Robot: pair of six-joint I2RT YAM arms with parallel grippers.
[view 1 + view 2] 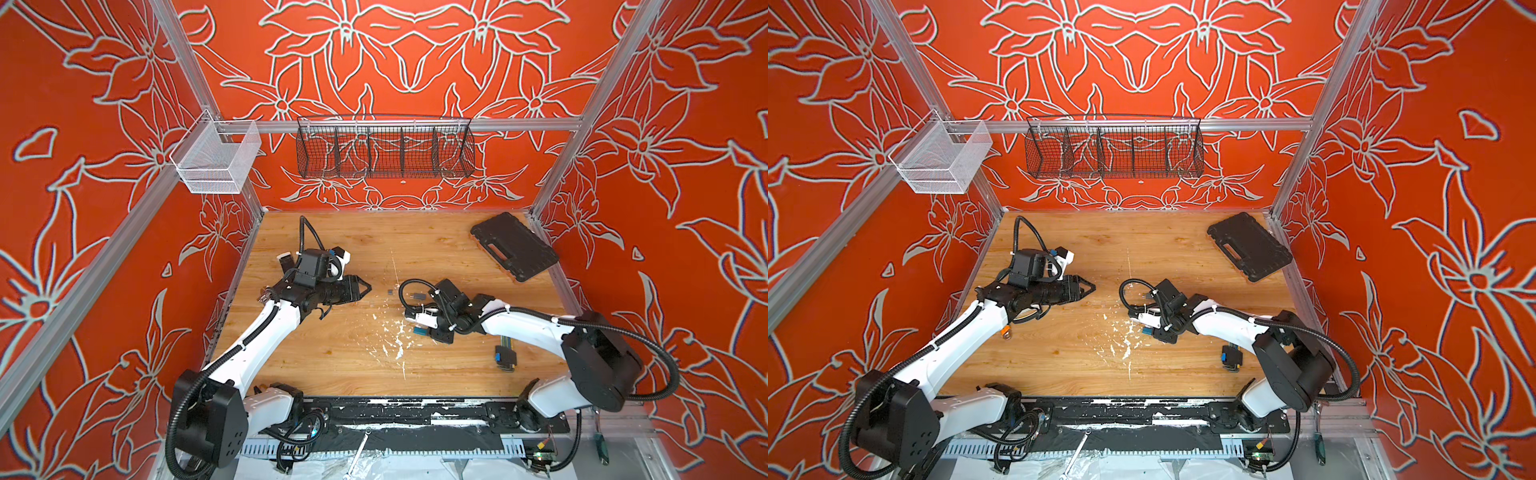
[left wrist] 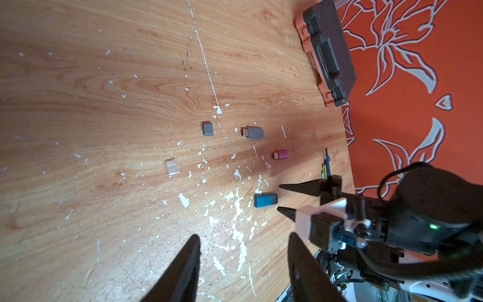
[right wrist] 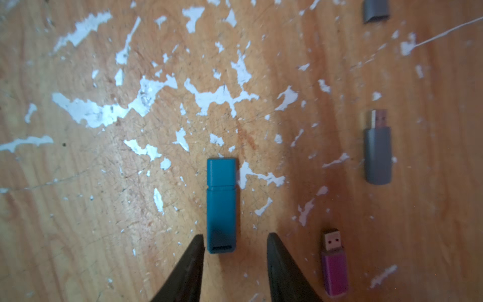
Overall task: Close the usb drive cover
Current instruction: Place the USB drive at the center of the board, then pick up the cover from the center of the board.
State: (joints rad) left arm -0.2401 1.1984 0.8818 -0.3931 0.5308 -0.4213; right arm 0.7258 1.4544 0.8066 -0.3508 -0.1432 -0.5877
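We saw the blue usb drive (image 3: 221, 204), a smooth matte plastic bar with squared corners, lying flat on the scuffed wooden table (image 3: 78, 209), whose grain was flecked with ragged white patches. A thin seam crossed the drive where its cover (image 3: 221, 172) met the body, and no plug showed. The right gripper (image 3: 235, 236) stood with its tapered black fingers parted on either side of the drive's slotted end, gripping nothing. The left gripper (image 2: 243, 236) hung well apart from the drive, its pointed fingers spread wide and empty. Nearby lay a rounded grey drive (image 3: 378, 154) with a bare metal plug, a grey cap (image 3: 375, 11) and a stubby pink drive (image 3: 334, 269).
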